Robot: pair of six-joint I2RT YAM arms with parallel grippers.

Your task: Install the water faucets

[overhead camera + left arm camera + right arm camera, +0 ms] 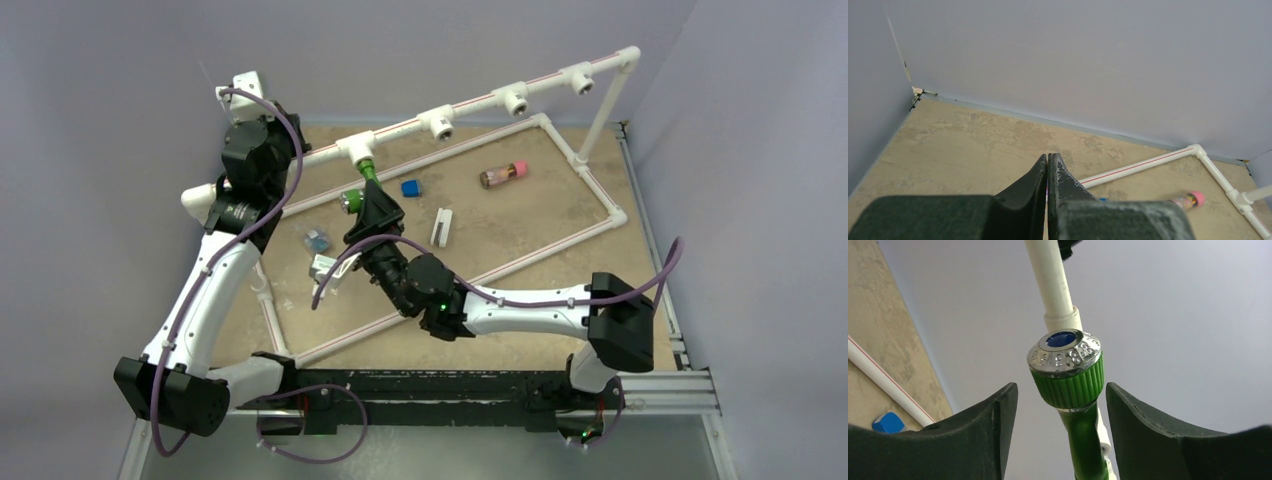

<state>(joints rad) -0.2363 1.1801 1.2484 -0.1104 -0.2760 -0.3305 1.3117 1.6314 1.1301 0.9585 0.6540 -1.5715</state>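
A green water faucet (1066, 372) with a ribbed knob, chrome cap and blue centre hangs from the raised white pipe (1053, 280). My right gripper (1060, 386) is open, with one finger (993, 425) on each side of the knob and a gap on both sides. From above, the faucet's green stem (368, 170) meets the leftmost tee fitting (357, 150), and the right gripper (372, 208) is just below it. My left gripper (1048, 160) is shut on nothing, held high at the far left over bare table.
The raised pipe carries three more tee fittings (515, 98). Inside the white pipe frame (600, 190) on the table lie a blue cap (410, 187), a pink-capped bottle (503, 174), a white piece (441, 227) and small parts (317, 240).
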